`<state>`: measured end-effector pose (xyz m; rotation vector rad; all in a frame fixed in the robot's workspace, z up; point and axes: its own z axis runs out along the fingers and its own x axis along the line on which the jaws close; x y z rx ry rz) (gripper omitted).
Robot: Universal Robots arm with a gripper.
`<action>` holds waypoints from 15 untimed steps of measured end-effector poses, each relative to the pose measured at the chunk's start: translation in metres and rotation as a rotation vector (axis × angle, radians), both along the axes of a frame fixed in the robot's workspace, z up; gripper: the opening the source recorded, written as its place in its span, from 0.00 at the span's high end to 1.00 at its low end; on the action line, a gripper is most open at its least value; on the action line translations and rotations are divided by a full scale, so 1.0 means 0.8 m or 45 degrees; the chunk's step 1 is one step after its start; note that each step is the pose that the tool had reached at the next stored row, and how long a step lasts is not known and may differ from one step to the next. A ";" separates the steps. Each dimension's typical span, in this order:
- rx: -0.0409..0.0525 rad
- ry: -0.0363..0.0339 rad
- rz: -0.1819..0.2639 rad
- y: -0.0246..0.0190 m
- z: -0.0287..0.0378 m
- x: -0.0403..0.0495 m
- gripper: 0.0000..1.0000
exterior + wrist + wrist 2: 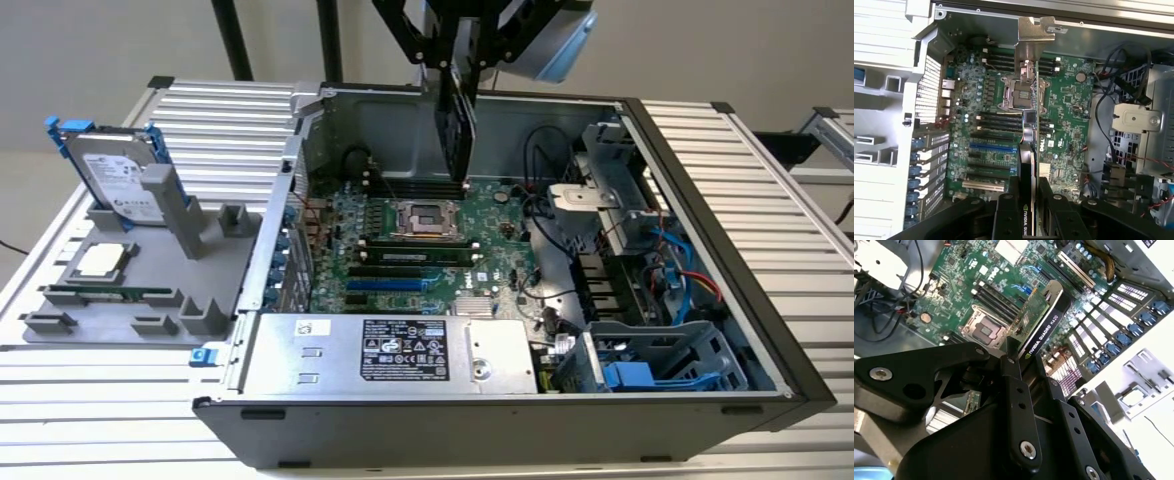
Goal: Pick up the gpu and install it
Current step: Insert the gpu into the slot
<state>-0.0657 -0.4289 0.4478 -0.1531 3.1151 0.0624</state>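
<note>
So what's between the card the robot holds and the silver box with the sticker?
In the exterior view, the green board lies between the card and the silver box: first its square metal socket, then rows of black and blue slots.

In the exterior view we see the gripper (461,65) cut off at twelve o'clock, and it hides the gpu's (461,140) top.
</note>
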 end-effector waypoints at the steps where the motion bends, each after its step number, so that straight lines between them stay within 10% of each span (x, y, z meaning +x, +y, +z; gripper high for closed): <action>1: 0.000 0.0000 0.007 0.0000 0.0000 0.000 1.00; 15: 0.000 0.0001 0.102 0.0000 0.0000 0.000 1.00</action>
